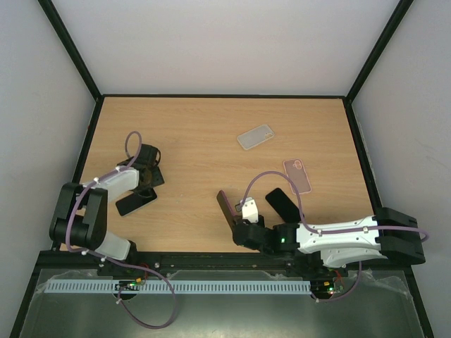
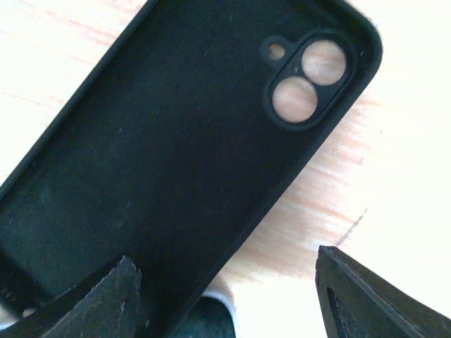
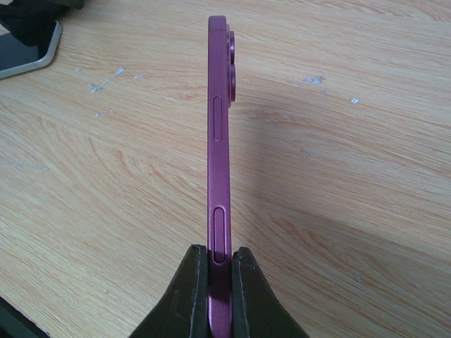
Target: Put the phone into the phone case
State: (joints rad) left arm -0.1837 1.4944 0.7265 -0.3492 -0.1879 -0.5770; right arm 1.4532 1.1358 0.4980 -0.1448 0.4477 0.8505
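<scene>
Most of the table [image 1: 211, 127] is bare wood. Black rails close its left, right and far edges, and the widest free stretch runs across the far left and middle. My right arm reaches in low from the right base toward the centre. The right gripper [image 3: 218, 248] is pinched tight on the purple phone [image 3: 220, 141], holding it on edge by the end away from its cameras, near the table's near middle. My left arm is bent at the left side. The left gripper [image 2: 225, 257] stands wide apart with nothing held, one finger [image 2: 91, 303] over the black phone case [image 2: 162, 155] and the other over bare wood. That case lies flat, hollow side up, near the left edge and well apart from the purple phone. A dark flat slab [image 1: 280, 203] lies just beside the right arm; I cannot tell whether it is a phone or a case. Beyond it sit a pink-tinted case [image 1: 297, 176] and a clear case [image 1: 255, 136].
</scene>
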